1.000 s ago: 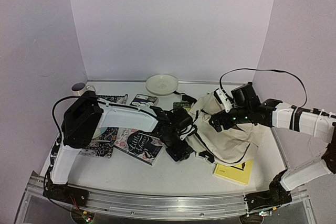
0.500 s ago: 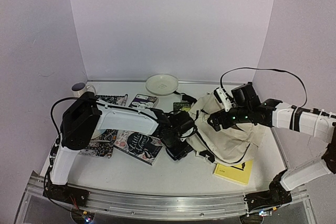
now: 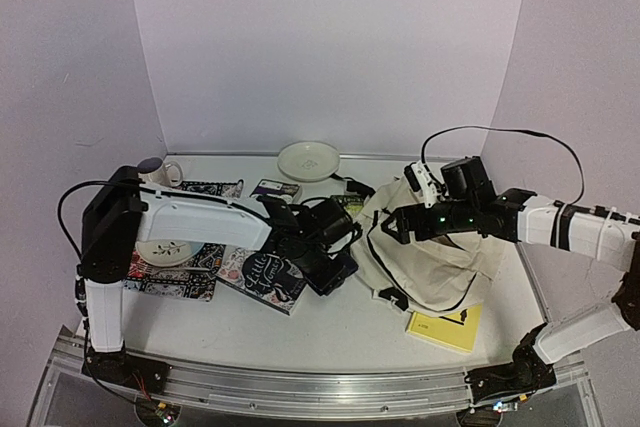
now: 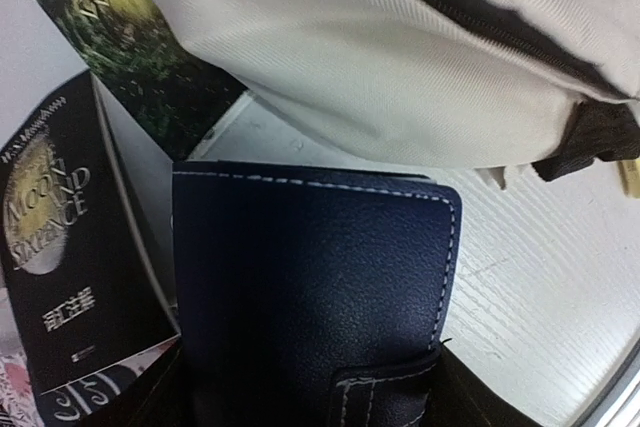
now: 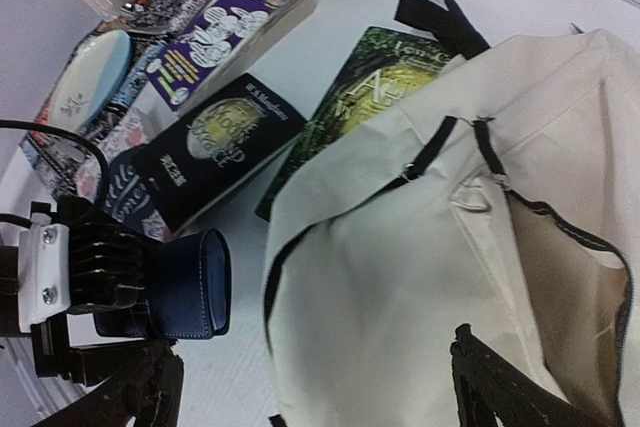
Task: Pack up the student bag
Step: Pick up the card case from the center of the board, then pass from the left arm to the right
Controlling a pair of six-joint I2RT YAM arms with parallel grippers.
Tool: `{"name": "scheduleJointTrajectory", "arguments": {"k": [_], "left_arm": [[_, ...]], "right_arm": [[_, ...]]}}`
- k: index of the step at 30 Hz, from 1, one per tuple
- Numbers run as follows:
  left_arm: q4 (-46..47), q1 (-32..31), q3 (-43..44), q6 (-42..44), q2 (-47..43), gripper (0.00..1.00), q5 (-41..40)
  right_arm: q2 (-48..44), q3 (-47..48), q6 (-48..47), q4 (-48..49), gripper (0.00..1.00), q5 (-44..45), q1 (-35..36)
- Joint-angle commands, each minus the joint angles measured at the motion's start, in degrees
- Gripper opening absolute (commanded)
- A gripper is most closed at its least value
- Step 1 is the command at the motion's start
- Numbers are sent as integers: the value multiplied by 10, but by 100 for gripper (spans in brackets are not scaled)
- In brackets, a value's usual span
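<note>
The student bag (image 3: 440, 267) is a cream fabric backpack with black straps, slumped at the right of the table. It also shows in the left wrist view (image 4: 400, 57) and the right wrist view (image 5: 400, 277), its dark-zippered mouth gaping at the right. My left gripper (image 3: 322, 252) (image 4: 310, 392) is shut on a navy stitched leather case (image 3: 337, 272) (image 4: 300, 287) (image 5: 190, 287), held just left of the bag above the table. My right gripper (image 3: 395, 229) (image 5: 310, 392) is open wide over the bag's upper left part, with cream fabric under its jaws.
A green book (image 5: 390, 77) lies partly under the bag, with a black book (image 5: 210, 147) and a purple one (image 5: 220, 32) beside it. A patterned placemat (image 3: 195, 287) with a saucer, a mug (image 3: 155, 169) and a plate (image 3: 308, 159) lie left and back. A yellow book (image 3: 445, 327) lies front right.
My left arm has swung left and lifted the navy case a little back from the bag. My right gripper has shifted slightly left over the bag.
</note>
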Motion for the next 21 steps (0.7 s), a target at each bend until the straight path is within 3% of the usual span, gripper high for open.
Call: {"name": "scheduleJointTrajectory", "arguments": {"k": [1,10,21], "left_arm": [[82,0,-30,-3,-91,72,-24],[189,0,-67,6,-124,72,-21],[278,0,-107,22,-143,73,3]], "right_arm": [[23,5,85,67,92,-110,3],[68,17,162,137,88,-195,13],[98,17,198,171,69,-236,13]]}}
